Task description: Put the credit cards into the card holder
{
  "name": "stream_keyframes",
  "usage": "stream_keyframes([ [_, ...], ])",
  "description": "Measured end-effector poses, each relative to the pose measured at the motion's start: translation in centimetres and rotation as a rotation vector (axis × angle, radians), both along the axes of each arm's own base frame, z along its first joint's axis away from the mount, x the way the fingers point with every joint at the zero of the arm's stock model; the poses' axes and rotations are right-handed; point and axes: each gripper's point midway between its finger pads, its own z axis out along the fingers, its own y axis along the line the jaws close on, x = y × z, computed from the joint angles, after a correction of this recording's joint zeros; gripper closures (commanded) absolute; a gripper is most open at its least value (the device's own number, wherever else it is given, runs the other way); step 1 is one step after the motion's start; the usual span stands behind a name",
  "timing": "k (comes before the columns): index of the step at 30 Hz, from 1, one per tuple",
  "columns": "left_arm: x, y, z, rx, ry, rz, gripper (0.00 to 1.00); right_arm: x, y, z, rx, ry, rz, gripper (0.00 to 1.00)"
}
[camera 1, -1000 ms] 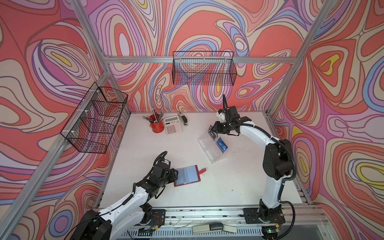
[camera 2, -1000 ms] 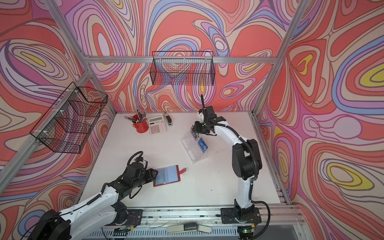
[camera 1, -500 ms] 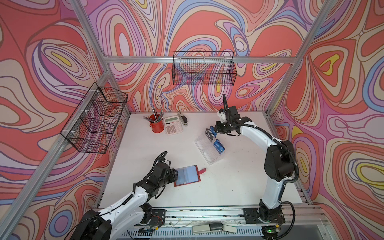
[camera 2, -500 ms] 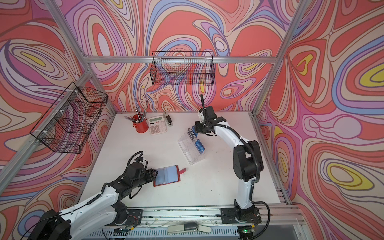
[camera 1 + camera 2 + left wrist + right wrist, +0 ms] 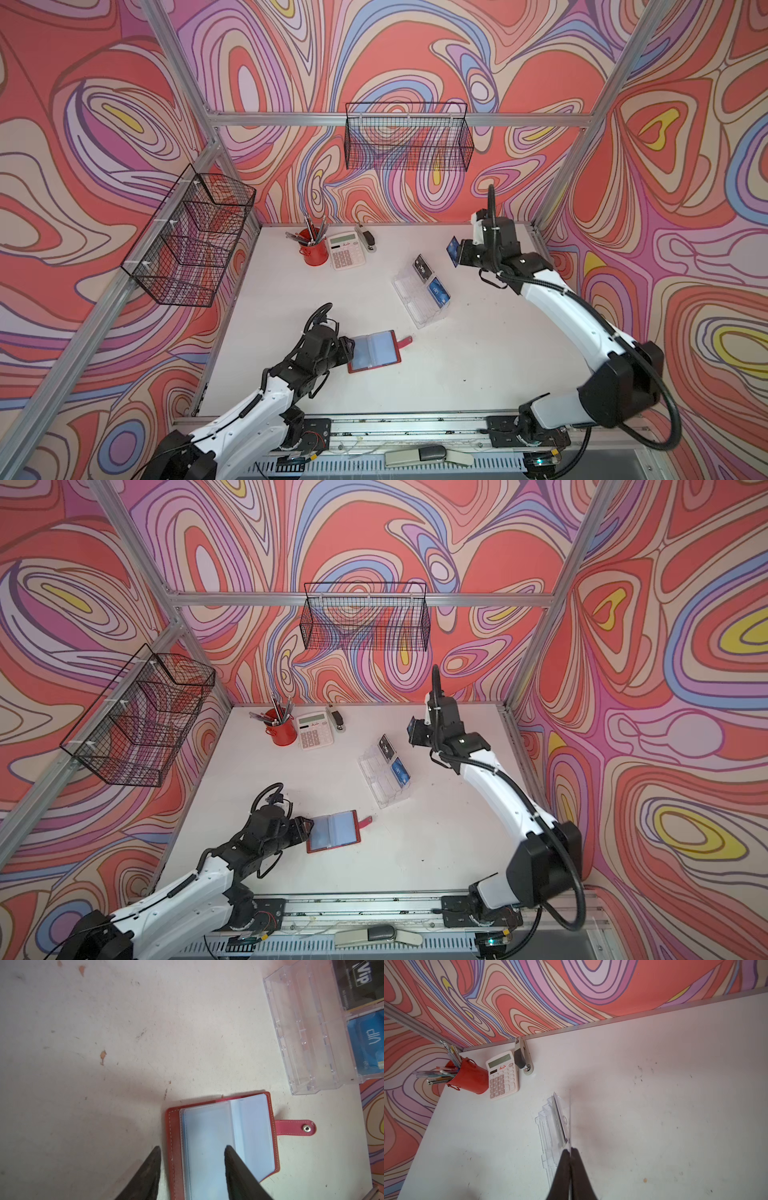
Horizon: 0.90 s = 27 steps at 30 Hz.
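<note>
The red card holder (image 5: 376, 351) (image 5: 334, 831) lies open on the table, clear sleeves up and snap tab to the right. My left gripper (image 5: 352, 350) (image 5: 192, 1148) is open. It straddles the holder's (image 5: 207, 1130) left edge, with one finger over the sleeves and the other over bare table. My right gripper (image 5: 460, 253) (image 5: 419, 734) (image 5: 570, 1150) is shut on a blue credit card (image 5: 453, 250) (image 5: 570, 1118), held in the air behind and to the right of the acrylic stand. A black VIP card (image 5: 421, 266) (image 5: 361, 980) and a blue card (image 5: 438, 293) (image 5: 369, 1043) stand in the stand.
The clear acrylic tiered stand (image 5: 415, 295) (image 5: 548, 1126) sits mid-table at the right. At the back are a red pen cup (image 5: 312, 251), a beige calculator (image 5: 347, 251) and a stapler (image 5: 365, 239). Wire baskets (image 5: 407, 137) hang on the back and left walls.
My right gripper has shut on a blue card and lifted it up and to the right, off the stand. The left arm and the card holder have not moved.
</note>
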Motion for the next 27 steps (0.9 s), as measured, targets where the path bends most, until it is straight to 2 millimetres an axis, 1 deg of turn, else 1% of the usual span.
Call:
stream_keyframes([
  [1, 0.1, 0.0, 0.3, -0.003, -0.011, 0.003, 0.48, -1.3, 0.4, 0.2, 0.031, -0.023, -0.011, 1.0],
  [2, 0.1, 0.1, 0.6, -0.008, -0.026, 0.008, 0.48, -3.1, 1.5, 0.2, 0.07, -0.048, -0.005, 1.0],
  [5, 0.1, 0.4, 0.8, -0.016, -0.049, 0.024, 0.48, -7.9, 6.3, -1.1, 0.171, -0.072, 0.079, 1.0],
  [6, 0.0, 0.5, 0.7, -0.017, -0.051, 0.028, 0.47, -9.1, 7.7, -1.7, 0.197, -0.073, 0.1, 1.0],
  [8, -0.2, 0.8, 0.3, -0.015, -0.046, 0.04, 0.47, -11.9, 10.8, -3.7, 0.236, -0.065, 0.146, 1.0],
  [11, -0.3, 1.1, 0.0, -0.009, -0.037, 0.053, 0.47, -15.2, 14.3, -7.1, 0.256, -0.032, 0.187, 1.0],
  [14, -0.4, 1.2, -0.1, -0.009, -0.031, 0.064, 0.47, -17.2, 17.2, -9.8, 0.284, -0.015, 0.202, 1.0],
  [16, -0.4, 1.2, -0.2, -0.013, -0.028, 0.067, 0.47, -18.0, 18.5, -11.3, 0.291, -0.001, 0.204, 1.0],
  [19, -0.4, 1.3, -0.3, -0.014, -0.018, 0.072, 0.47, -18.6, 20.3, -12.6, 0.333, 0.002, 0.196, 1.0],
  [21, -0.5, 1.3, -0.6, -0.01, -0.006, 0.074, 0.47, -18.9, 21.1, -13.2, 0.366, 0.0, 0.192, 1.0],
  [27, -0.7, 1.4, -1.3, -0.007, 0.025, 0.085, 0.47, -19.6, 22.6, -15.6, 0.425, 0.006, 0.159, 1.0],
])
